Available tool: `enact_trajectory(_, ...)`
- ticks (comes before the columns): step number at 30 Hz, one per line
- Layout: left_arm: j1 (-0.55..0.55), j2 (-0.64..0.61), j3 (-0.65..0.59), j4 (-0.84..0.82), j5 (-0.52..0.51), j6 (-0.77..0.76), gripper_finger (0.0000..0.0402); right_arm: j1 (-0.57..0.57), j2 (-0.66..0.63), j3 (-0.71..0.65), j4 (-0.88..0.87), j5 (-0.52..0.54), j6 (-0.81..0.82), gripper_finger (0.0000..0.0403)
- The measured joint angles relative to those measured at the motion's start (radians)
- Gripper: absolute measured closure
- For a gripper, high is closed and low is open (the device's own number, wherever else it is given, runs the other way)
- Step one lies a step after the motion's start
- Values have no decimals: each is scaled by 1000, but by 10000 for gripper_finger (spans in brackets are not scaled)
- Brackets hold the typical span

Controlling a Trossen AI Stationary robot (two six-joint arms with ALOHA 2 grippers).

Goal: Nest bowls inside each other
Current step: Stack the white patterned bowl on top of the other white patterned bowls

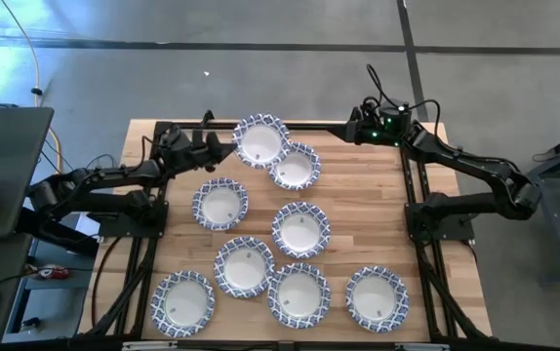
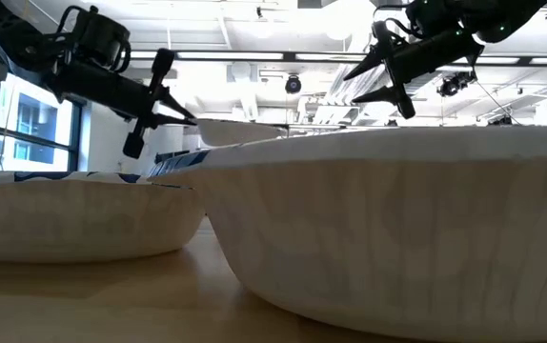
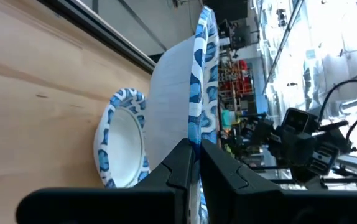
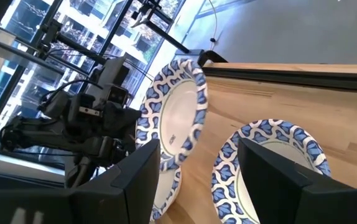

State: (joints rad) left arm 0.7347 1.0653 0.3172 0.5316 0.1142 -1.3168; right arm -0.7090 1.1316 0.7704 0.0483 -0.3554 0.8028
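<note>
Several blue-and-white rimmed bowls show in the high view. My left gripper [image 1: 227, 147] is shut on one bowl [image 1: 260, 139] near the table's far edge, above and beside a second bowl [image 1: 295, 167] that rests on its base. The low view shows my left gripper [image 2: 176, 112] holding the bowl [image 2: 240, 131] up in the air. My right gripper [image 1: 354, 129] hovers open to the right of both bowls, touching nothing. In the right wrist view its fingers [image 4: 138, 177] stand wide apart, with the held bowl [image 4: 175, 118] ahead of them. My left gripper [image 3: 196, 154] pinches the bowl's patterned rim [image 3: 198, 127] on its left side, one finger above the rim and one below. The fingers come level from the table's left. The bowl is lifted clear of the table and sits roughly level.
Six more bowls rest on the table: [image 1: 220, 205], [image 1: 300, 229], [image 1: 244, 266], [image 1: 183, 300], [image 1: 299, 294], [image 1: 377, 298]. Two of them fill the low view's foreground [image 2: 397, 229], [image 2: 83, 214]. Bare wood [image 1: 378, 210] lies on the right side.
</note>
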Motion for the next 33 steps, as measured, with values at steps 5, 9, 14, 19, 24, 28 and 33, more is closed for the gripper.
enact_trajectory(5, -32, 0, 0, 0, -26, 0, 382, 0, 0, 0, 0, 0, 0, 195)
enact_trajectory(9, -46, 0, 0, 0, -32, 0, 382, 0, 0, 0, 0, 0, 0, 195)
enact_trajectory(14, -60, 0, 0, 7, -33, -1, 382, 0, 0, 0, 0, 0, 0, 195)
enact_trajectory(19, -70, 0, 1, 40, -43, -15, 382, 0, 0, 0, 0, 0, 0, 195)
enact_trajectory(24, -71, 0, 1, 59, -43, -20, 382, 1, 0, 0, 0, 0, 0, 195)
enact_trajectory(28, -83, 0, 1, 66, -47, -26, 382, 1, 0, 0, -1, 0, 0, 195)
enact_trajectory(33, -100, 0, 1, 66, -48, -26, 382, 1, 0, 0, -1, 0, 0, 195)
